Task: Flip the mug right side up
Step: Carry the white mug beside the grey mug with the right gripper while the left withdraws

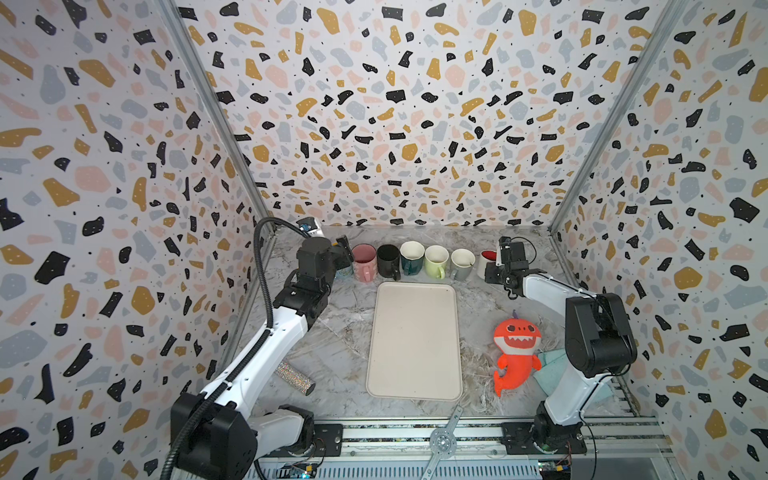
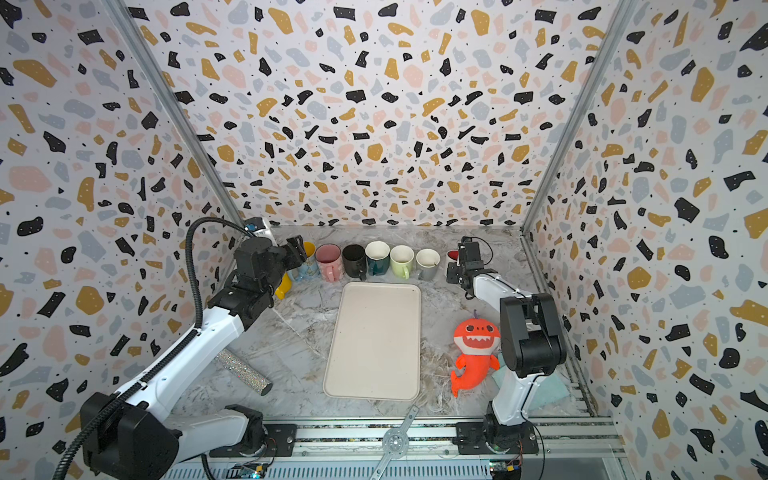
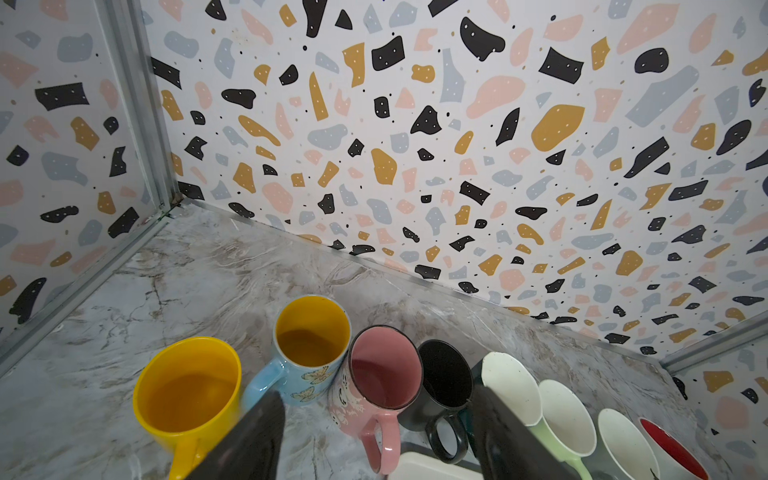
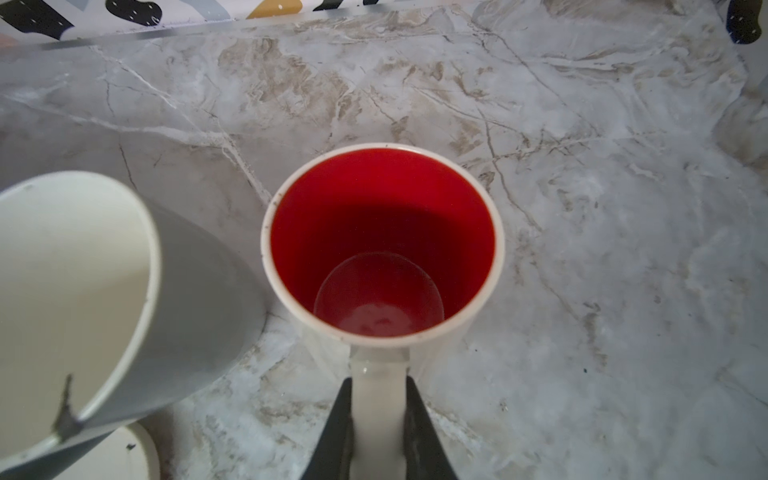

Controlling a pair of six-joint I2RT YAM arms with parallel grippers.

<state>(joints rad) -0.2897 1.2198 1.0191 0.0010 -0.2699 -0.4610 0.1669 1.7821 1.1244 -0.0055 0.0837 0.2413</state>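
Task thing: the white mug with a red lining (image 4: 382, 232), last on the right in the row of mugs along the back edge of the tabletop (image 4: 582, 208), toward the back right corner; it shows in both top views (image 1: 486, 258).
Neighbour: a grey mug (image 4: 195, 299) stands just beside it, with a slim gap between the two walls.
Right gripper: the right gripper (image 4: 378, 399) is clamped on the mug's handle (image 4: 378, 370), one finger against each flat side of it.
Left gripper: the left gripper (image 3: 376, 395) hangs spread wide over the left end of the row, above the light blue mug, with nothing between its fingers.
Which way it points: the mouth faces up, and the right wrist view looks straight down onto the red floor inside.
Long axis: vertical, with no lean that I can make out.
Handle direction: toward the front edge of the tabletop and the right arm.
Contact with tabletop: the base looks set down, level with the row, though the base itself is hidden.
Done: judging by the open rim on top, the flip itself looks complete, and every other mug in the row also shows its mouth up.
Left: probably only letting go of the handle and backing away without nudging the grey mug.
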